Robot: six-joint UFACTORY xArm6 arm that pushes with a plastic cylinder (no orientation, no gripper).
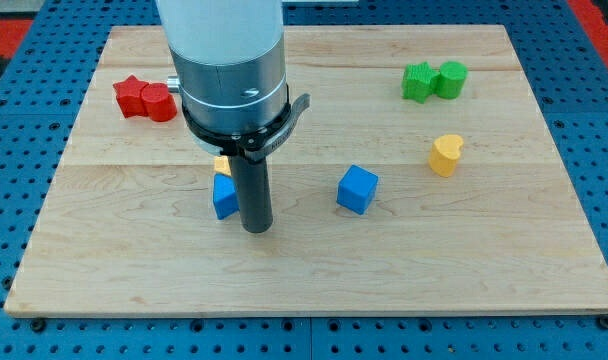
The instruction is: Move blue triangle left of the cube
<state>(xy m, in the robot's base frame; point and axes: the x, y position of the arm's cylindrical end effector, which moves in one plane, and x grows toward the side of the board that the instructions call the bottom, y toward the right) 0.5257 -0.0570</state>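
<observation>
wooden board (314, 270) on blue pegboard (14, 180)

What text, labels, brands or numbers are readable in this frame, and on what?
None: no word, label, brand, number or sign shows anywhere.
The arm's grey body and black collar: blank; its small dots look like screws.
The blue cube, blue triangle, red blocks, green blocks, yellow heart-shaped block and the partly hidden yellow block: unmarked.
The wooden board: grain only.
My tip, right of the blue triangle: plain dark.

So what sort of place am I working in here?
Likely a robotics lab bench: a wooden board on a blue pegboard surface, small toy blocks like the blue cube, and my tip.
</observation>
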